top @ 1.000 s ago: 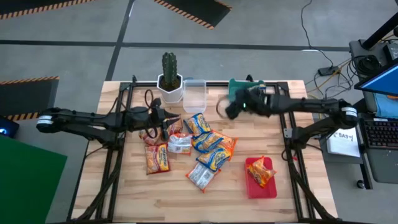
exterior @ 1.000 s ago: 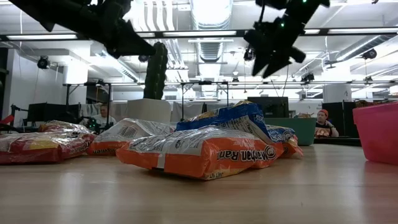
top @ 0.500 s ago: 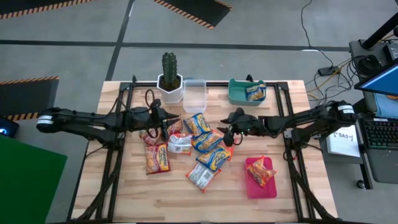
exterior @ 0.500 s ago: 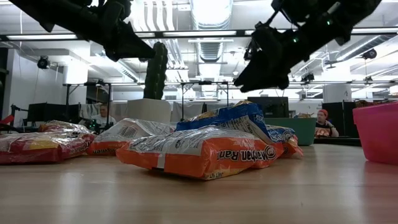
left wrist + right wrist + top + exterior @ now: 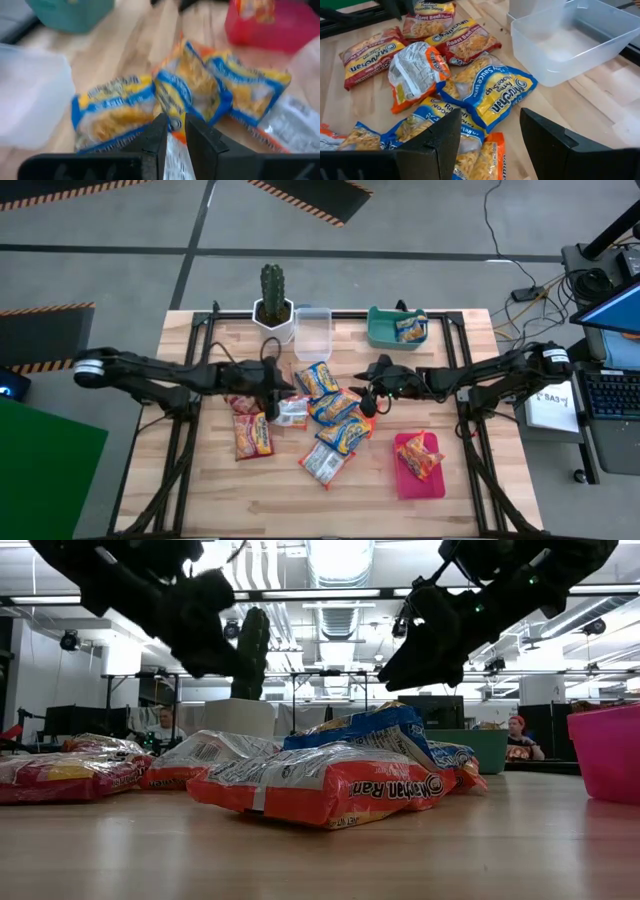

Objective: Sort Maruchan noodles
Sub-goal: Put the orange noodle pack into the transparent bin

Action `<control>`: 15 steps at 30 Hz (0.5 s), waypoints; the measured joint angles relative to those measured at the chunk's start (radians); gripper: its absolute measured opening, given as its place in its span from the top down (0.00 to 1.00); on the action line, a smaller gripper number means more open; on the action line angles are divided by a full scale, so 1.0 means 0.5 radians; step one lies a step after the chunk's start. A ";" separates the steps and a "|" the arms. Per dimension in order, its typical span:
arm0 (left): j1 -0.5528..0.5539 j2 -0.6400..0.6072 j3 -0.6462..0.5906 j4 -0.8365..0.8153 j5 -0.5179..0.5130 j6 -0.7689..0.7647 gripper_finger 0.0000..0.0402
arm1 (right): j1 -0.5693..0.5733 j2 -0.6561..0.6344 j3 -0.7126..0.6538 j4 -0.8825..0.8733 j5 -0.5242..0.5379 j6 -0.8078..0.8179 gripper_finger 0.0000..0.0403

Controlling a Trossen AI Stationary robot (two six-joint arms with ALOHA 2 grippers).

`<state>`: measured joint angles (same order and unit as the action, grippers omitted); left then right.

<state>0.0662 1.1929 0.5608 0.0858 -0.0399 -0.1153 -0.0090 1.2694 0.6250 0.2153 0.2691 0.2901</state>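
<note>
The Maruchan noodles lie in a loose, overlapping pile on the table's middle: orange, blue-and-yellow, red and silvery packets. One packet lies in the teal bin and another in the red tray. My left gripper hovers over the pile's left part, above a silvery packet; its fingers leave only a narrow gap. My right gripper hangs partly open above the pile's right side, over blue-and-yellow packets. Both grippers are clear of the packets in the low view.
The teal bin stands at the far right, a clear plastic container beside a potted cactus at the far middle, and the red tray at the near right. Bare wood lies along the near edge. People sit in the room behind.
My right gripper has swung from the teal bin toward the near edge, come down over the pile's right side, and then held still. My left gripper has moved right and toward the near edge, and lower, over the pile's left part.
</note>
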 joint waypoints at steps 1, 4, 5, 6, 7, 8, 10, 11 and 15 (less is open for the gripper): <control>0.000 0.029 0.000 -0.020 0.003 0.000 0.84 | -0.001 0.000 0.000 -0.001 0.001 -0.001 0.53; 0.000 0.122 0.000 -0.052 0.007 0.000 0.77 | 0.000 0.000 0.000 -0.001 0.000 -0.013 0.53; 0.000 0.152 0.000 -0.056 0.008 0.003 0.74 | -0.001 0.000 0.001 0.000 0.000 -0.020 0.53; 0.000 0.182 0.000 -0.064 0.008 0.008 0.71 | -0.001 0.000 0.000 -0.001 0.000 -0.024 0.53; 0.000 0.211 0.000 -0.065 0.008 0.016 0.68 | -0.001 0.000 0.001 -0.001 0.000 -0.026 0.53; 0.000 0.237 0.000 -0.064 0.008 0.019 0.65 | -0.001 0.000 0.001 0.000 0.000 -0.025 0.53; 0.000 0.296 0.000 -0.060 0.010 0.029 0.59 | -0.001 0.000 0.001 0.000 0.000 -0.026 0.53; 0.000 0.327 0.000 -0.065 0.011 0.034 0.57 | -0.002 0.000 0.001 -0.001 0.001 -0.026 0.53; 0.001 0.431 0.001 -0.044 0.168 0.038 0.52 | -0.006 0.000 0.001 0.000 0.000 -0.024 0.53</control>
<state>0.0666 1.4083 0.5614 0.0638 0.0442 -0.0962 -0.0118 1.2694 0.6254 0.2153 0.2691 0.2779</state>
